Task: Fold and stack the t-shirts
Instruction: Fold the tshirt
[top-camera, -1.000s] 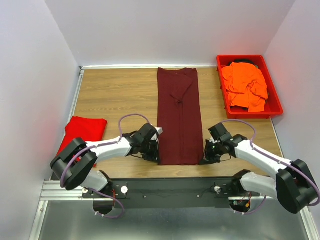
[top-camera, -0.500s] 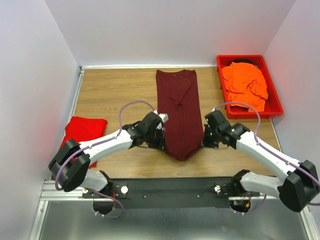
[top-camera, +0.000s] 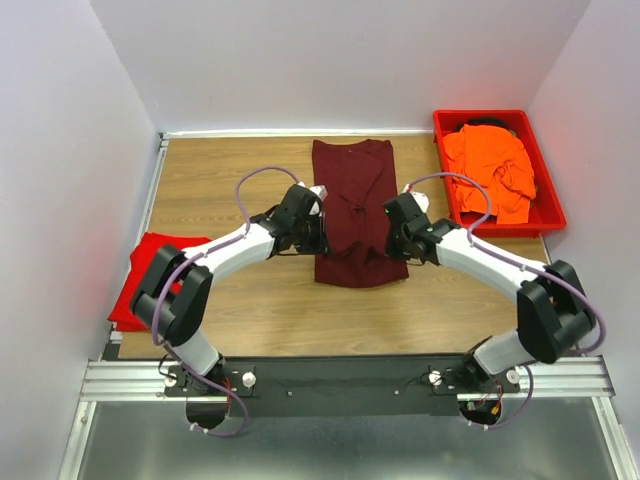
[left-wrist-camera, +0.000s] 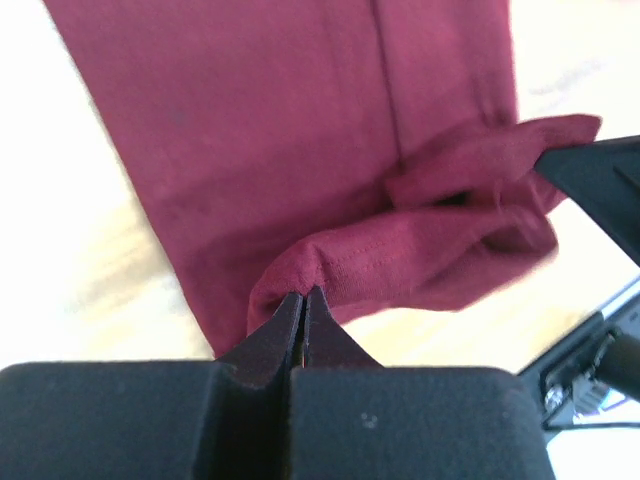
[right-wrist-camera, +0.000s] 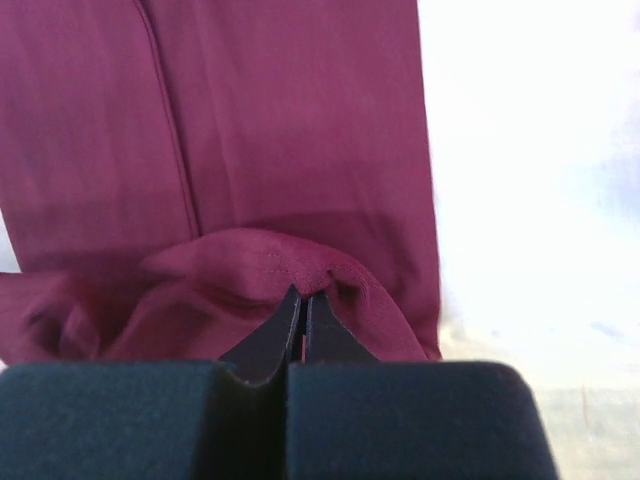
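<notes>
The dark maroon t-shirt (top-camera: 353, 200) lies as a long strip in the middle of the table, its near end lifted and carried over its far part. My left gripper (top-camera: 322, 233) is shut on the shirt's near left hem corner (left-wrist-camera: 330, 270). My right gripper (top-camera: 388, 236) is shut on the near right hem corner (right-wrist-camera: 280, 265). The bright red t-shirt (top-camera: 148, 270) lies folded at the left edge. The bright orange t-shirt (top-camera: 490, 170) lies crumpled in the red bin (top-camera: 549, 216).
The red plastic bin stands at the back right by the right wall. White walls close the table on three sides. The right gripper's black fingertip (left-wrist-camera: 600, 185) shows at the right of the left wrist view.
Both grippers have lifted the maroon shirt's near hem and carried it away from the bases, over the shirt's middle. The strip now reads about three quarters as long on the near side.
</notes>
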